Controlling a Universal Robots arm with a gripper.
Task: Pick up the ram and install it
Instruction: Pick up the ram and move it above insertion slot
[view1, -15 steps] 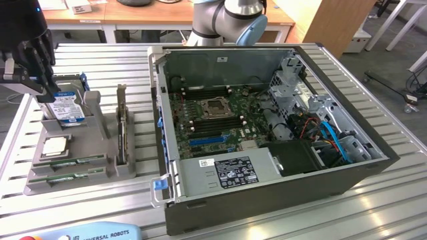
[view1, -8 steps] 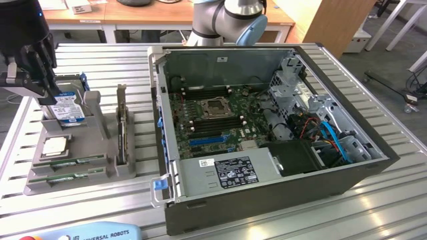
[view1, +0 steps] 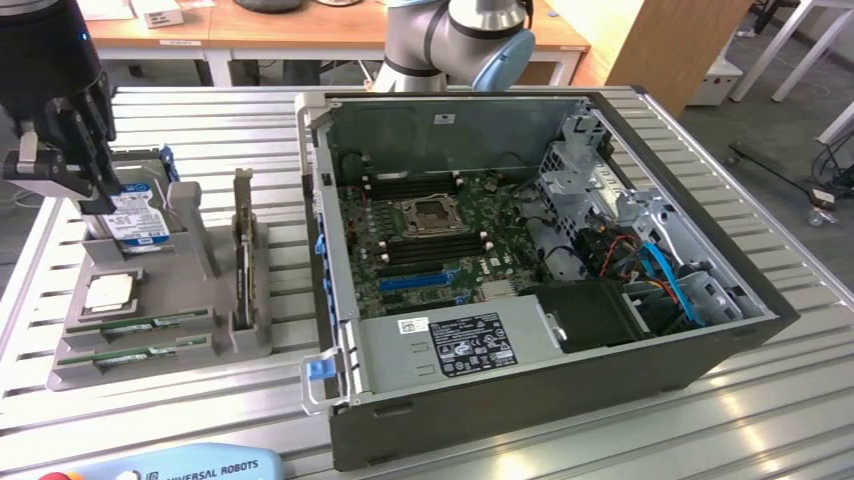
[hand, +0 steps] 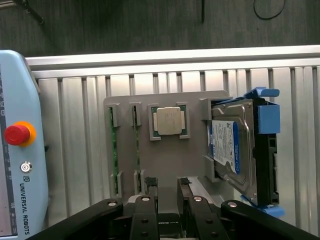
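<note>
Black gripper (hand: 167, 183) fingers (hand: 150, 184) stand apart with nothing between them: open and empty, hanging over one end of the tray (hand: 125, 150).

Case (view1: 534, 410), lid off and motherboard (view1: 427, 230) showing, lies well away from the gripper, toward the exterior view's right. It rests on the same slatted table (view1: 200, 130).

Directly under the gripper sits the grey tray. A pendant (hand: 17, 175) lies just past the tray's far end from the gripper.

Nearest the gripper is the hard drive (hand: 232, 145), on edge in a blue caddy, just below and to one side of the fingers. An upright card (view1: 243, 255) stands along the tray's edge on the case side, apart from the gripper.

Ram (view1: 151, 324) is still in the tray: two green sticks side by side in their slots, farther from the gripper than the drive and untouched. Between the ram and the drive sits the CPU (hand: 169, 121), flat in its pocket, ahead of the fingertips.
</note>
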